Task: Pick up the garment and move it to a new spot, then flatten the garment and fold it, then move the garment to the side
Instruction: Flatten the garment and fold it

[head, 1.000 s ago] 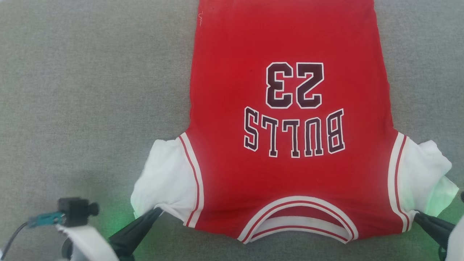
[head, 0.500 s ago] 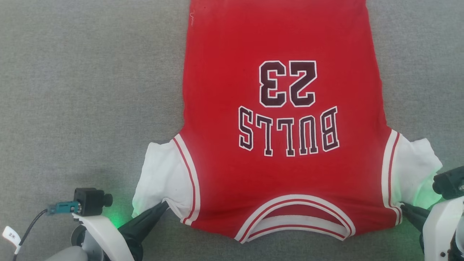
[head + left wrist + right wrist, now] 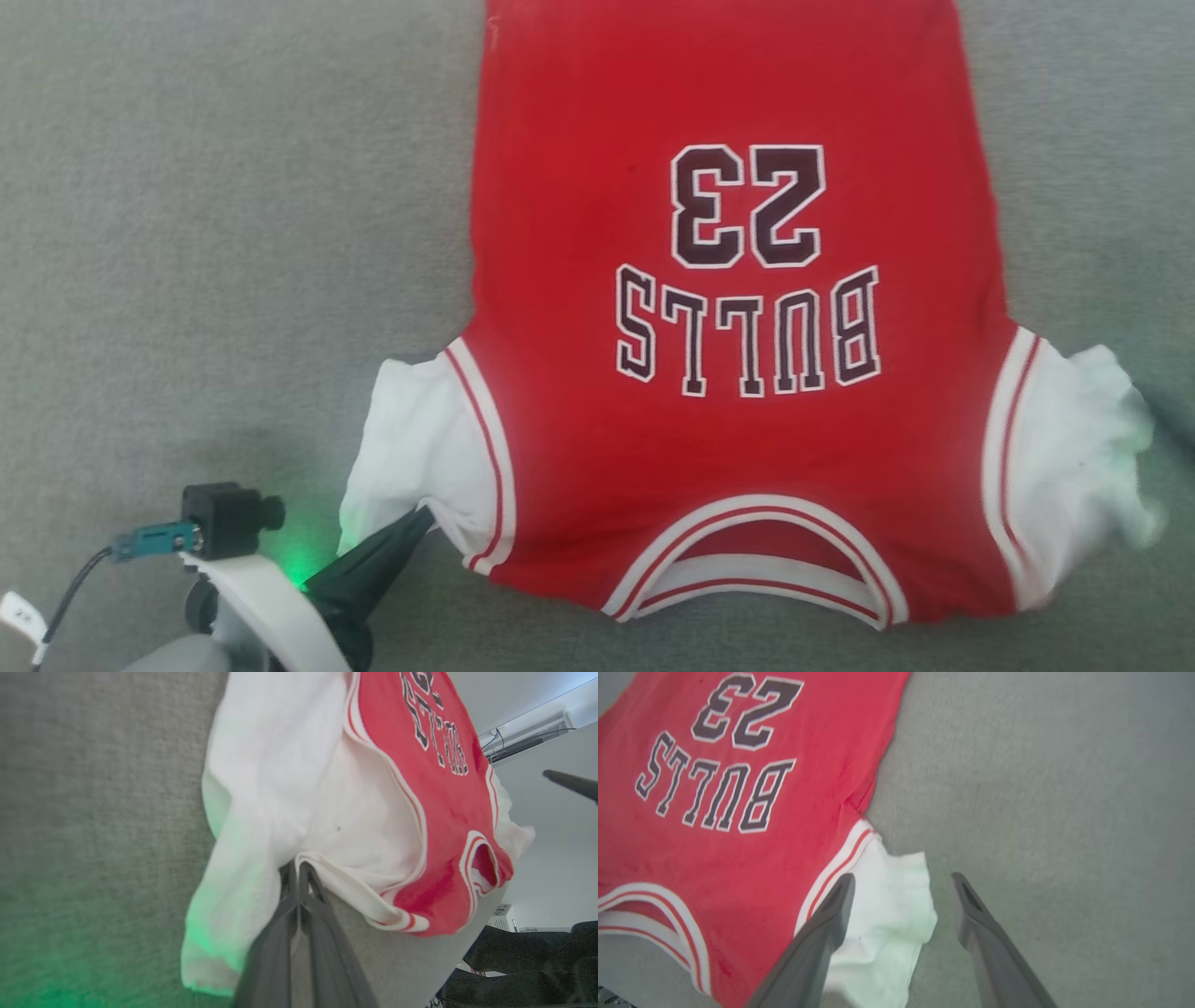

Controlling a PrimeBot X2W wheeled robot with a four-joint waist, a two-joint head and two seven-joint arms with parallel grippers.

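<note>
1. The grey table (image 3: 233,233) carries everything, and its cloth-like top shows on both sides of the shirt and in front of it
2. The garment (image 3: 728,420) lies spread flat on the table, chest side up. Its collar is towards the robot and its hem runs off the far edge of the head view. The dark lettering (image 3: 747,331) reads upside down from there
3. The left-hand sleeve (image 3: 411,448), white, is bunched where it is gripped. The right-hand sleeve (image 3: 1074,439) lies crumpled and loose on the table
4. The left gripper (image 3: 420,521) has its jaws pressed together, pinching the near edge of the left-hand sleeve close to the striped armhole trim
5. The right gripper (image 3: 902,879) has its jaws spread wide and holds nothing. One finger is over the right-hand sleeve and the other over bare table; neither touches
6. A small black wrist camera (image 3: 229,518) sits on the left arm, with a green glow (image 3: 299,569) on the table beside it
</note>
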